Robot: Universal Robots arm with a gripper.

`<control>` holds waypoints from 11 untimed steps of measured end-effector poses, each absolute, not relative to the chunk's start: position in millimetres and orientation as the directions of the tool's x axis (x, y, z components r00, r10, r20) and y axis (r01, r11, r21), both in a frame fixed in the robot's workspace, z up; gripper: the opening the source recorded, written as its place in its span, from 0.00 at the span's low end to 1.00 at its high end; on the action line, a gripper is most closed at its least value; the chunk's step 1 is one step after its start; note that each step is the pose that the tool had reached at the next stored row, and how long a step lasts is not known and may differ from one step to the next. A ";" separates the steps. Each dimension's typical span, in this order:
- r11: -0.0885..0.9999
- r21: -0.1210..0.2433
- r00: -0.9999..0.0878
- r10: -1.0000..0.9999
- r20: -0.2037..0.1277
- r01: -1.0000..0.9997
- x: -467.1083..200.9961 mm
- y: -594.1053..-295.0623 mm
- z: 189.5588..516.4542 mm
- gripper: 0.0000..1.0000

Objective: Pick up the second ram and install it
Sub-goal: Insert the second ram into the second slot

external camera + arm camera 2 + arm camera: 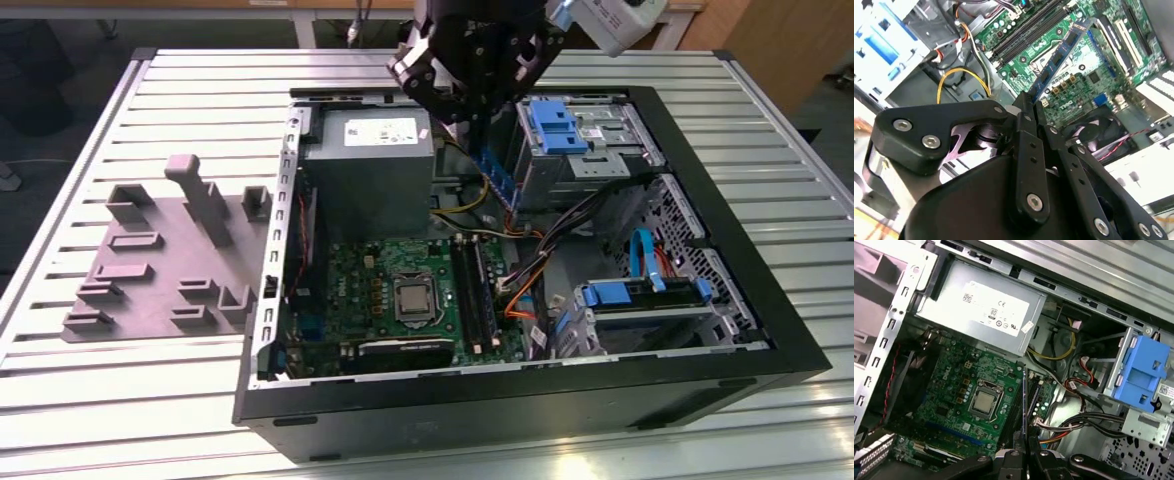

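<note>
While the grey moulded tray (160,265) sits on the slatted surface (134,390) at the exterior view's left, the open computer case (534,400) lies beside it, its green motherboard (400,290) exposed. Above the case's far side, the gripper (470,118) is clamped on the second ram (499,180), a blue stick hanging edge-down over the board, above the black socket rails (470,290). Blue drive brackets (641,293) sit at the right.

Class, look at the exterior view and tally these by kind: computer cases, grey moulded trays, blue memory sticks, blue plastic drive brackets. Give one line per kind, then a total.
computer case: 1
grey tray: 1
memory stick, held by the gripper: 1
blue drive brackets: 2
Total: 5
</note>
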State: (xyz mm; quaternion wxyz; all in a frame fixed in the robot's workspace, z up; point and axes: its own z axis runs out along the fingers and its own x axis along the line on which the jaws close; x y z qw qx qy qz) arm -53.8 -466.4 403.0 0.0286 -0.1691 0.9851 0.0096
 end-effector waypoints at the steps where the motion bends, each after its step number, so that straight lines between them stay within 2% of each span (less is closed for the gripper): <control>1: 0.948 0.009 -0.947 -0.316 -0.060 -0.317 -53.8 -466.4 402.7 0.14; 11: 0.990 0.009 -0.989 -0.138 -0.059 -0.139 -53.8 -466.4 398.9 0.14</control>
